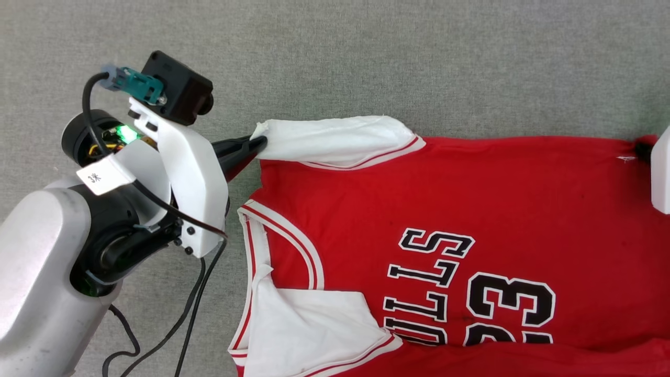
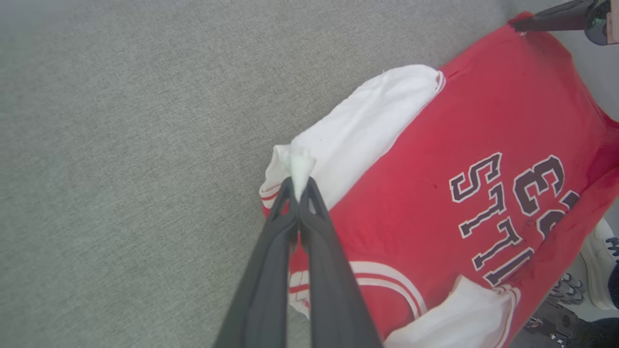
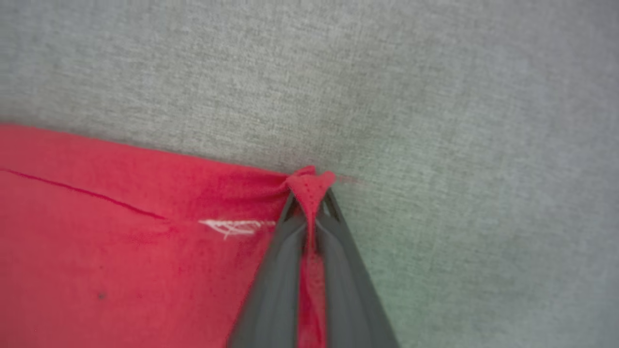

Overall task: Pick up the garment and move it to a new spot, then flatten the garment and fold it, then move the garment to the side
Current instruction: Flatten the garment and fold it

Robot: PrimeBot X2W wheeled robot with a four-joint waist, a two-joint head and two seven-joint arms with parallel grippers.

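Note:
The red garment (image 1: 471,188) lies spread on the grey cloth surface, with its neckline to the left, black "BULLS" lettering and number 23 at the lower right. My left gripper (image 1: 259,142) is shut on the tip of the far white sleeve (image 1: 335,139); the left wrist view shows the white cloth pinched between its fingertips (image 2: 300,186). My right gripper (image 3: 310,191) is shut on a red hem corner of the garment (image 3: 121,241); in the head view it sits at the right edge (image 1: 645,151). A second white sleeve (image 1: 309,330) lies folded near the collar.
The grey fabric surface (image 1: 335,57) stretches wide beyond the garment's far side and to its left. Black cables (image 1: 193,303) hang from my left arm by the collar. White shoes (image 2: 599,266) stand on the floor past the surface's edge in the left wrist view.

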